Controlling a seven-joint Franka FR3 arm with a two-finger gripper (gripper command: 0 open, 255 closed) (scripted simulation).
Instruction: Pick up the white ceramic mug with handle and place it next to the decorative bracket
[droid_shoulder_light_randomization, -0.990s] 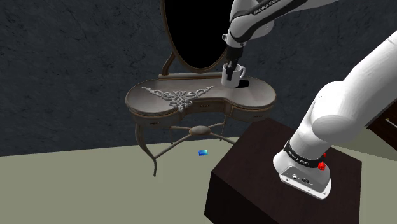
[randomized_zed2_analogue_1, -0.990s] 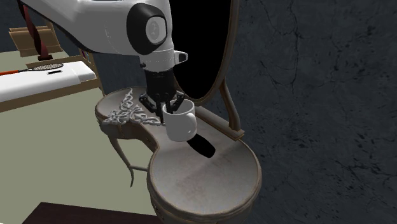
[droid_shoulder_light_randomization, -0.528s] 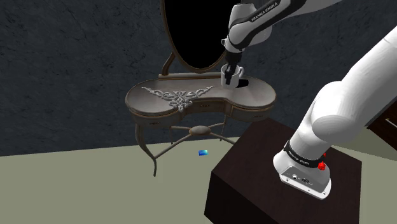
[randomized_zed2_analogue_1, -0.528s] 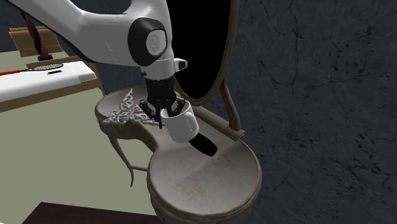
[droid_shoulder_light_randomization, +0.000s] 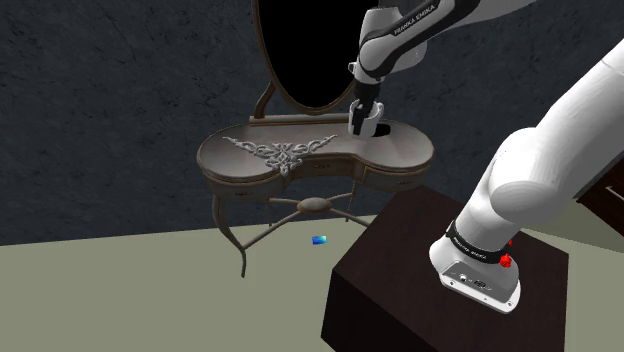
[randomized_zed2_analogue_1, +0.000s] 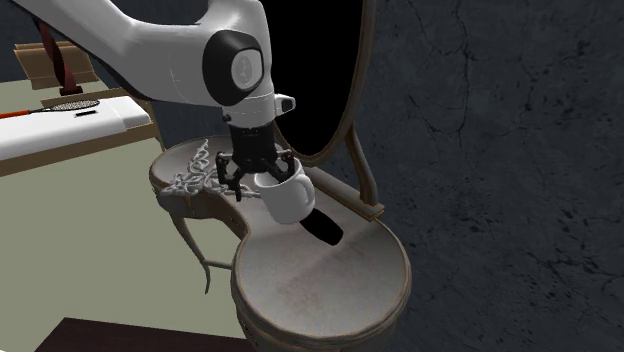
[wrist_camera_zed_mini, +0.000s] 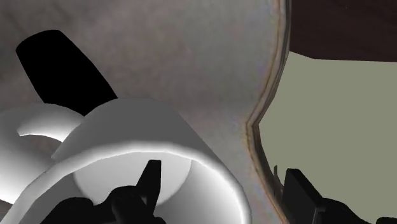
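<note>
shoulder view: the white mug (droid_shoulder_light_randomization: 366, 121) is on the desk (droid_shoulder_light_randomization: 405, 157), with the open jaws at its rim, toward that view's right end of the top. the decorative bracket (droid_shoulder_light_randomization: 282, 151), a pale scrollwork piece, lies flat nearer the left end, well apart from the mug. judged from this, the pick-up is not yet done and the carry is still to come. the next move calls for closing the jaws on the mug's wall, then a lift.

second exterior view: the white mug (randomized_zed2_analogue_1: 285, 196) is plainly tilted and still touching the desk (randomized_zed2_analogue_1: 320, 285), with its black shadow (randomized_zed2_analogue_1: 322, 229) on the top beside it. the decorative bracket (randomized_zed2_analogue_1: 197, 174) lies beyond the arm. this view makes the tilt plain, which the shoulder view does not. the tilt likely wants righting before release.

wrist view: this one shows the placing of the jaws, which the other two hide. the jaws are open wide, astride the wall of the white mug (wrist_camera_zed_mini: 127, 137), with one finger (wrist_camera_zed_mini: 151, 180) inside the mouth and the other (wrist_camera_zed_mini: 304, 194) outside. the desk (wrist_camera_zed_mini: 191, 57) passes beneath, and the olive floor (wrist_camera_zed_mini: 337, 108) shows past its edge.
</note>
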